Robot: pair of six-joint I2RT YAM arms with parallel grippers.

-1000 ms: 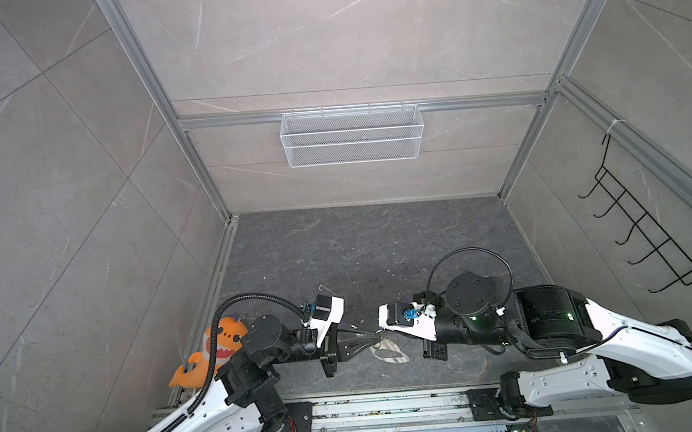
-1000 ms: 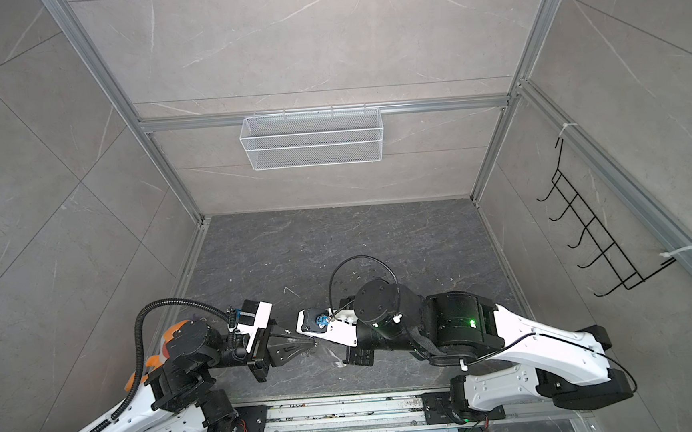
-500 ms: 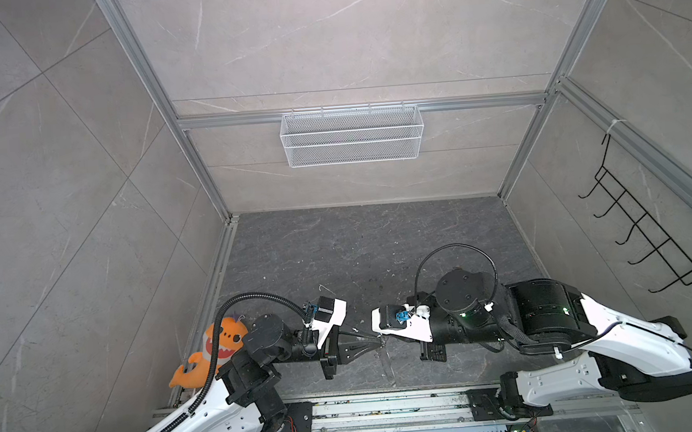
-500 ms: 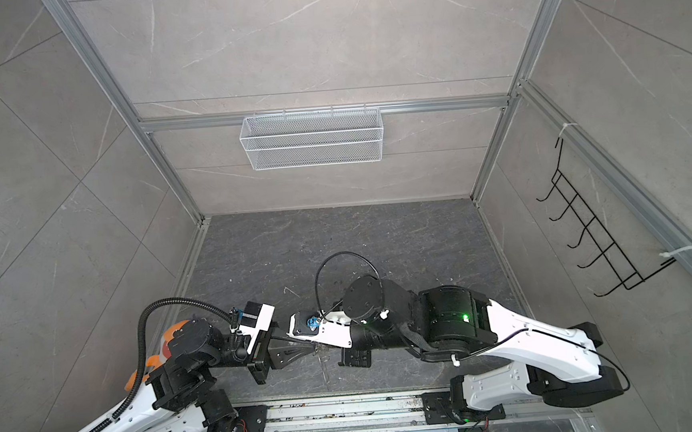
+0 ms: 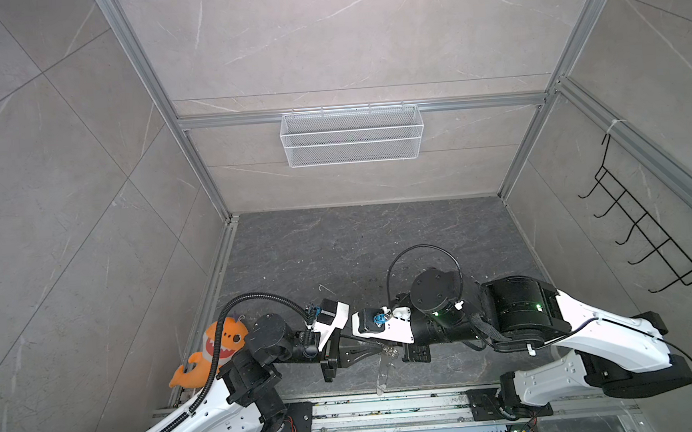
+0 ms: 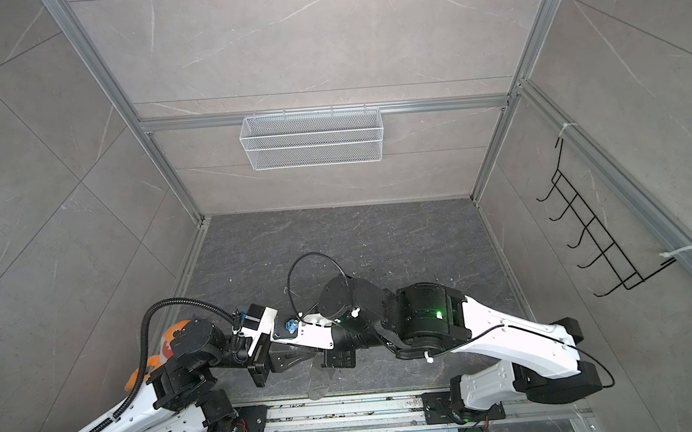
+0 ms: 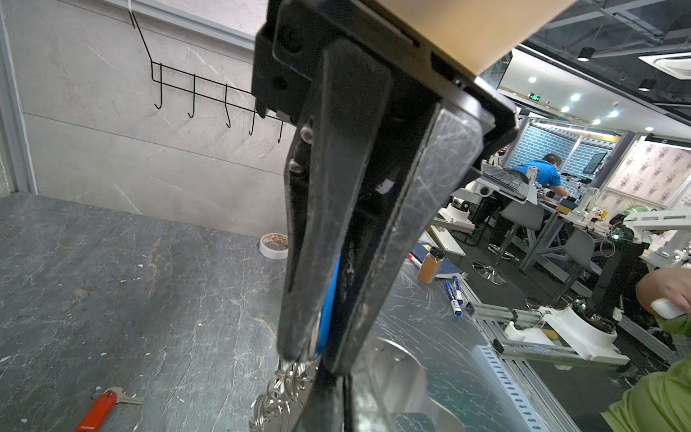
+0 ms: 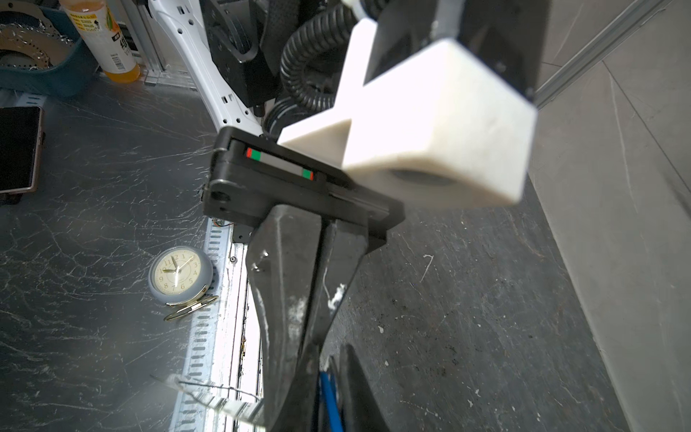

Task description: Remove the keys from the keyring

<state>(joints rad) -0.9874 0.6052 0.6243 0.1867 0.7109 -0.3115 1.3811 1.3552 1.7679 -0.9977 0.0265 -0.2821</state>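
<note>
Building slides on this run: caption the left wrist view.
Left hand pinches the blue key tag, rings dangling below; the red-tagged key lies apart on the table.

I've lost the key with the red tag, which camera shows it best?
The left wrist view: the red-tagged key lies loose on the table, apart from the left gripper, which is shut on the blue tag. I can't find it in the top views or the right wrist view.

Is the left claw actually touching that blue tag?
Touching. The left wrist view shows the blue tag pinched between the closed fingers of the left gripper.
</note>
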